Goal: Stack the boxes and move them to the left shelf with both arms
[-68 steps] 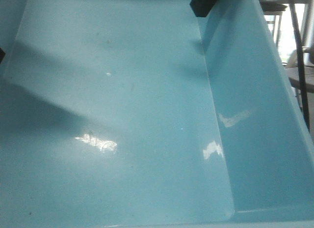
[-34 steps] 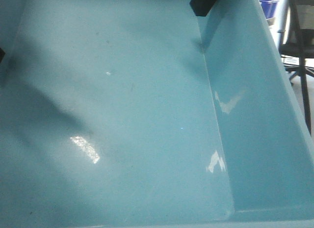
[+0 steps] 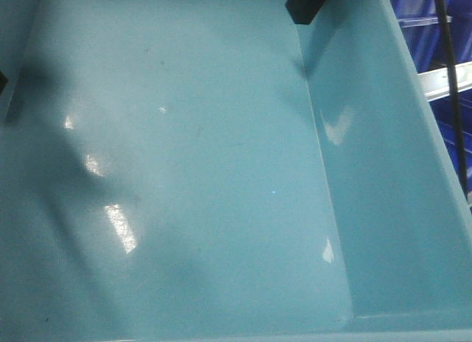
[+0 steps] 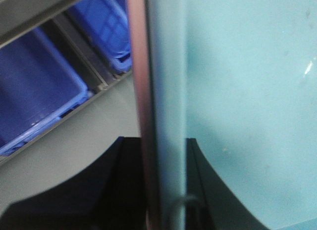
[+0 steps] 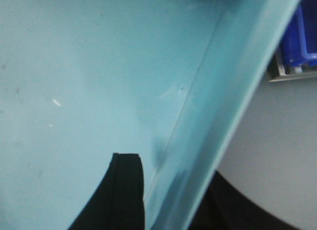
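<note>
The light teal box [image 3: 192, 172] fills the front view, seen from above into its bare inside. In the left wrist view its wall [image 4: 168, 91] lies against the salmon pink box's rim [image 4: 141, 91], the two nested. My left gripper [image 4: 158, 145] is shut on both walls, one black finger on each side. My right gripper [image 5: 171, 170] is shut on the teal box's opposite wall [image 5: 223, 91]; its inner finger [image 3: 306, 4] shows at the top of the front view. A steel rack bar [image 3: 451, 80] shows past the box; I cannot tell whether it belongs to the left shelf.
Dark blue crates [image 3: 435, 32] sit behind the steel bar on the right. A thin black cable [image 3: 453, 113] hangs beside the box's right wall. More blue crates [image 4: 34, 91] stand in a metal rack [image 4: 84, 56] over grey floor [image 4: 74, 141]. One crate [image 5: 302, 36] appears beyond the right wall.
The background beyond the box's right wall swung from a chair and bright window to blue crates and a steel bar. Reflections slid across the box floor. Both grips look unchanged.
</note>
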Controlling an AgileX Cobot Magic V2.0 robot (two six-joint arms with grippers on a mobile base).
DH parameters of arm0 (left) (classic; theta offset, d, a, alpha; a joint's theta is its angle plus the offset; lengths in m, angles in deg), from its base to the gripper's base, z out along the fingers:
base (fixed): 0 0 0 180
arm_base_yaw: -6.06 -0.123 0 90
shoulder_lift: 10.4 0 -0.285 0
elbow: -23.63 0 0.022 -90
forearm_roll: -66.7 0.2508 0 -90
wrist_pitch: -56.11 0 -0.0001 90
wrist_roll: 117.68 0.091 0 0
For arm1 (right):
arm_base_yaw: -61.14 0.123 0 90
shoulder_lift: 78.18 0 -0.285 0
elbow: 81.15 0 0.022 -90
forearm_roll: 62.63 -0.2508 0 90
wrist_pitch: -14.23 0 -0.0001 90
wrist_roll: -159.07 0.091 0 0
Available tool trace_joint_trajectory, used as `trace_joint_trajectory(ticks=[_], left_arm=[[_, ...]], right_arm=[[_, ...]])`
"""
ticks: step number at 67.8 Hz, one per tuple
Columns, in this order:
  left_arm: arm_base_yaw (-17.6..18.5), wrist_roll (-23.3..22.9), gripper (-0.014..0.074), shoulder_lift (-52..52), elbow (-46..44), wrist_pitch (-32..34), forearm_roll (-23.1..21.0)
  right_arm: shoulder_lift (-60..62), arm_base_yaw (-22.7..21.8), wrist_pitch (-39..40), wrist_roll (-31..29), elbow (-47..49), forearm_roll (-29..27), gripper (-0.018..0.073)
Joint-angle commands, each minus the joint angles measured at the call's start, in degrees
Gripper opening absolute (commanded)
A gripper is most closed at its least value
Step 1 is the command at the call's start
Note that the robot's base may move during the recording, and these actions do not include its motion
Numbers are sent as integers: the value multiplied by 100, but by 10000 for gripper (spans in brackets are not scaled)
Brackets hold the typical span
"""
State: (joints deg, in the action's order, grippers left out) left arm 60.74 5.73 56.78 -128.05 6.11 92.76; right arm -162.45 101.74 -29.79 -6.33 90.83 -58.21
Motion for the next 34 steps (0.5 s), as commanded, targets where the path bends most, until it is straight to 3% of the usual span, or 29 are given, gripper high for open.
trace_joint_trajectory(ticks=[1,34], left_arm=[[109,40,-3,-122,-279,1413,269],[109,40,-3,-122,-279,1413,269]], right_arm=[[218,145,790,-231,226,-632,56],[218,145,790,-231,226,-632,56]])
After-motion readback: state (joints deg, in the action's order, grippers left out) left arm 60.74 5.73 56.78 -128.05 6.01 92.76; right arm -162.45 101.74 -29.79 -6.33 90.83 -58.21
